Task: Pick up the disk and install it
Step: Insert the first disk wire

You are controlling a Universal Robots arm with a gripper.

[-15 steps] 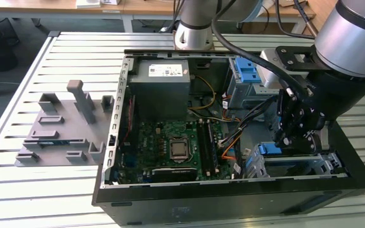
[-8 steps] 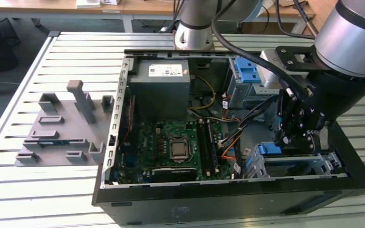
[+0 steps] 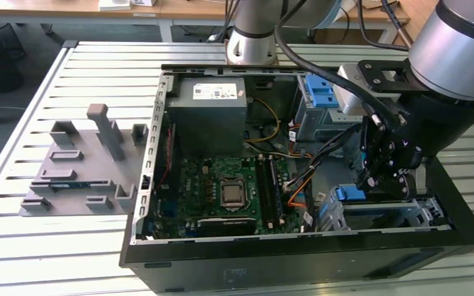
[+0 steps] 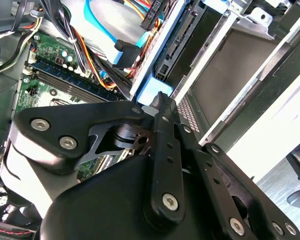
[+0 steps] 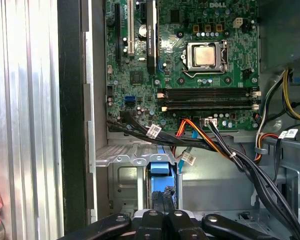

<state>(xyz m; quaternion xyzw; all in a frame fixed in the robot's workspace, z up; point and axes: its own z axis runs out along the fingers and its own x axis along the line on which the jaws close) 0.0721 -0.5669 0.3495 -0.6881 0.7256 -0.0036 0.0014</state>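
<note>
So the arm's gripper (image 3: 382,176) is down inside the open PC case (image 3: 303,259), right over the metal drive cage (image 3: 402,213) at the exterior view's right. The disk (image 5: 161,187) stands on edge in the cage slot, its blue carrier end poking up, and the jaws look pinched shut in both wrist views, blue carrier (image 4: 152,92) right at the tips. Motherboard (image 3: 220,191) sits in the middle of the case, grey power supply (image 3: 208,111) behind it, cable bundle (image 5: 230,155) draped across. A grey parts fixture (image 3: 81,166) sits on the slatted bench (image 3: 39,246) beside the case.
</note>
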